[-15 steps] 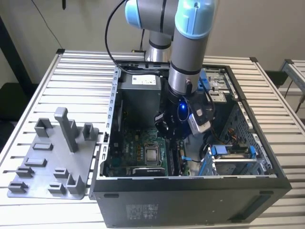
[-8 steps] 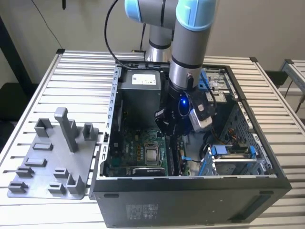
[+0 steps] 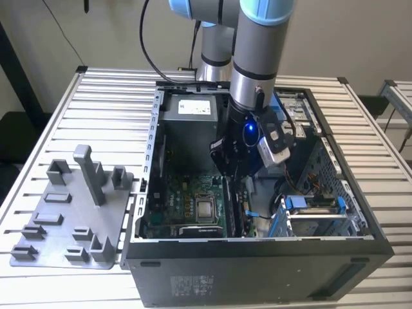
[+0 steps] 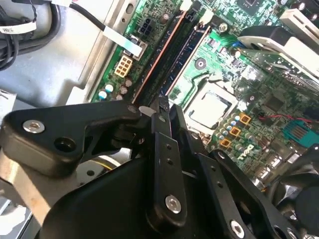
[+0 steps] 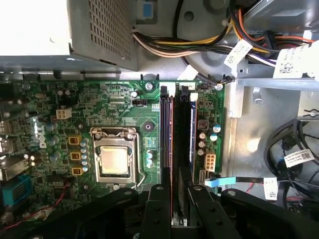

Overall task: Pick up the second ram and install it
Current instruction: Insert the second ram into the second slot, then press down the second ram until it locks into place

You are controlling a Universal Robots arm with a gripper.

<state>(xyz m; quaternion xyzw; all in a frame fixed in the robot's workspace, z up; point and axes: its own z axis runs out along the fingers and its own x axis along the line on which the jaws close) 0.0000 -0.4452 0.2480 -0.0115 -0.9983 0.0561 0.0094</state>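
Hanging low inside the open black computer case (image 3: 257, 264), the black gripper (image 5: 172, 199) holds its fingers apart around the thin dark second ram (image 5: 181, 196). Its long axis runs parallel to the green motherboard's long black slots (image 5: 164, 134), directly below.

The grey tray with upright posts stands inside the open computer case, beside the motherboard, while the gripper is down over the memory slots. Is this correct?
Not quite. In the exterior view, the grey tray lies on the slatted table, outside the computer case, at the exterior view's left. The rest holds: the gripper is down inside the case over the memory slots of the motherboard.
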